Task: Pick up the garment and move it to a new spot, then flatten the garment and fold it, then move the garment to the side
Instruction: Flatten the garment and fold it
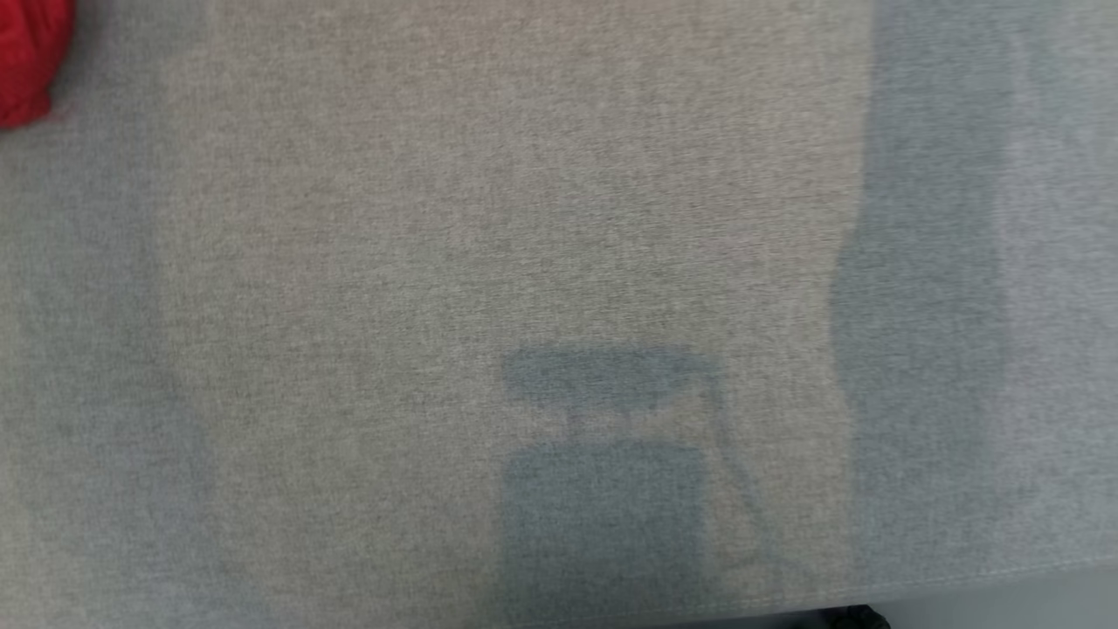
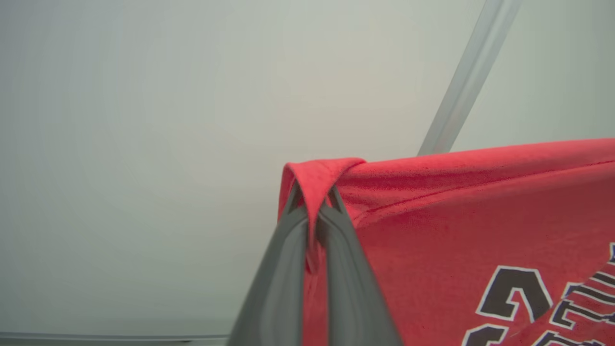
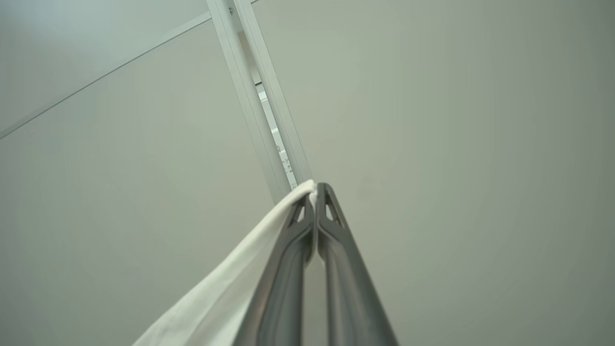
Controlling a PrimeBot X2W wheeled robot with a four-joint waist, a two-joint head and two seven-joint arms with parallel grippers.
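The garment [image 2: 456, 216] is a red shirt with black, white-edged lettering. My left gripper [image 2: 314, 194] is shut on a folded edge of it, and the cloth stretches taut to the right, held up in front of a pale wall. My right gripper [image 3: 316, 192] is shut on the tip of a white cloth [image 3: 230, 288] that hangs down to the left; it looks like another part of the same garment. In the head view a red bunch of the garment [image 1: 31, 57] shows at the top left corner.
A grey woven table surface [image 1: 524, 218] spreads below me, with my shadow [image 1: 603, 489] on it. Its front edge [image 1: 961, 581] runs along the bottom right. A pale frame bar [image 3: 259, 110] crosses the wall behind my right gripper.
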